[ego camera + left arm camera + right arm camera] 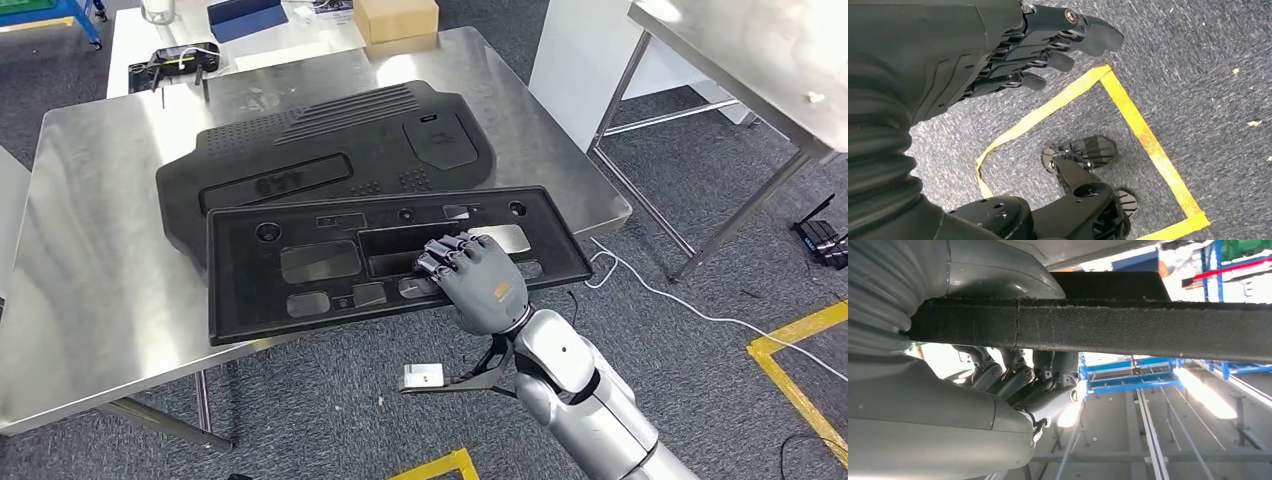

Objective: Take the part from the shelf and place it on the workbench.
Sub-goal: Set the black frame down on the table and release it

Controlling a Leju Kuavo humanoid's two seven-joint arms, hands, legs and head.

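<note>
The flat black part (330, 262) is held above the steel worktop, overhanging its near edge above another black panel (320, 135). Right robot hand (478, 280) clamps that near edge, presumably steadying placement; left robot hand (1013, 55) hangs spread, holding nothing

We see the part (300, 262), a long flat black panel with rectangular cut-outs and small round holes, held above the steel tabletop (90, 260); its far edge overlaps a larger black moulded panel (320, 150); its near edge juts past the tabletop's front edge.
</note>
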